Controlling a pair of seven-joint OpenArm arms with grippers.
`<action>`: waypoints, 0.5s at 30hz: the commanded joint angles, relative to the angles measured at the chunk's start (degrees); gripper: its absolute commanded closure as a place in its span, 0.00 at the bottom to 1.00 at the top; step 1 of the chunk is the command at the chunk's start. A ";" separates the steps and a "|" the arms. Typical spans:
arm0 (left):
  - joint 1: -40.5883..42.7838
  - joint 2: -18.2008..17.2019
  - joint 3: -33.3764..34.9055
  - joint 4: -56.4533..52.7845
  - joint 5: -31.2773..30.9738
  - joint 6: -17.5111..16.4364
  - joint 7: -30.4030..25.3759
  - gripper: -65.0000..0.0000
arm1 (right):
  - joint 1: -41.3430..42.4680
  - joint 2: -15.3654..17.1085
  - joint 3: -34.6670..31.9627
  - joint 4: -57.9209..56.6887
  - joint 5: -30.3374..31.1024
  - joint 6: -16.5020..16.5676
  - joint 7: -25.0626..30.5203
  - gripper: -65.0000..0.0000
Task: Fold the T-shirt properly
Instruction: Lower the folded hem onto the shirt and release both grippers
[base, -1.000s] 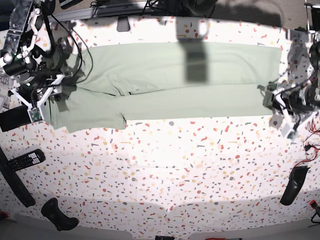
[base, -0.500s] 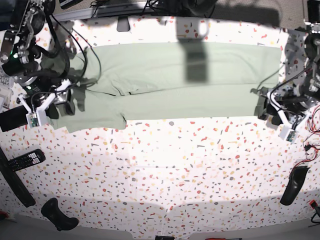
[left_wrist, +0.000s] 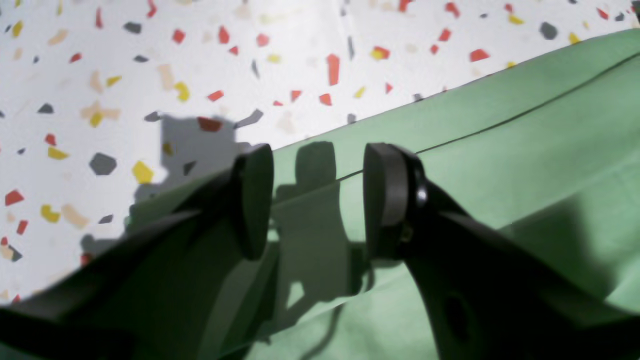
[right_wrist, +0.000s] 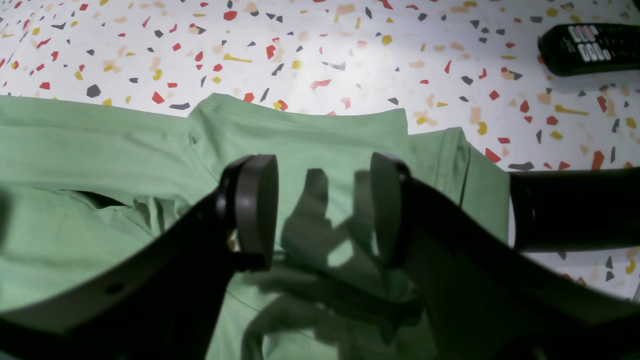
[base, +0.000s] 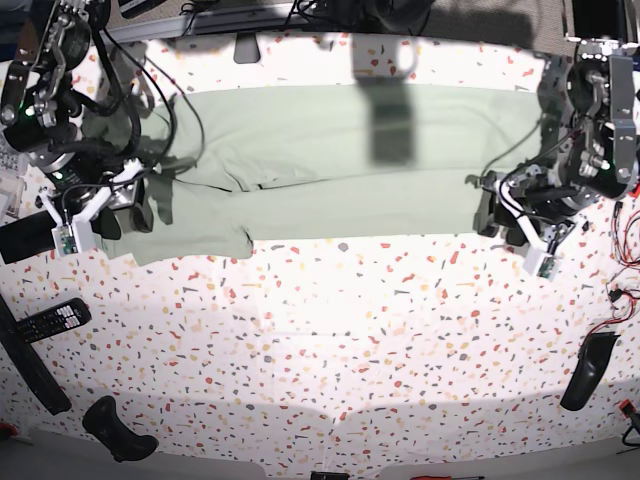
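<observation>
The T-shirt, pale sage green, lies flat as a long band across the far half of the speckled table. My left gripper hangs over its right end. In the left wrist view this gripper is open above the hem, where a dark seam line runs along the T-shirt, and nothing is between its fingers. At the left end, my right gripper is over the sleeve area. Seen from its wrist camera, the right gripper is open high above the wrinkled T-shirt.
A black remote and a flat black device lie left of the shirt. Black objects rest near the front left and right edge. A small dark grey object lies behind the shirt. Cables run along both sides.
My left gripper has moved inward from the table's right edge onto the shirt's right end. My right gripper shifted slightly right over the sleeve, then stayed. Both stayed open.
</observation>
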 joint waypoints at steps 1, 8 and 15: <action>-0.92 -0.66 -0.37 1.01 -0.48 0.02 -1.42 0.59 | 0.61 0.79 0.44 1.16 1.42 0.04 1.53 0.55; -0.92 -0.63 -0.37 1.01 -0.46 0.02 -2.84 0.59 | 0.63 0.81 0.44 1.16 5.25 4.00 1.53 0.55; -0.94 -0.66 -0.37 1.01 -0.50 0.02 -2.67 0.59 | 1.18 0.81 0.44 1.16 4.92 4.33 2.08 0.55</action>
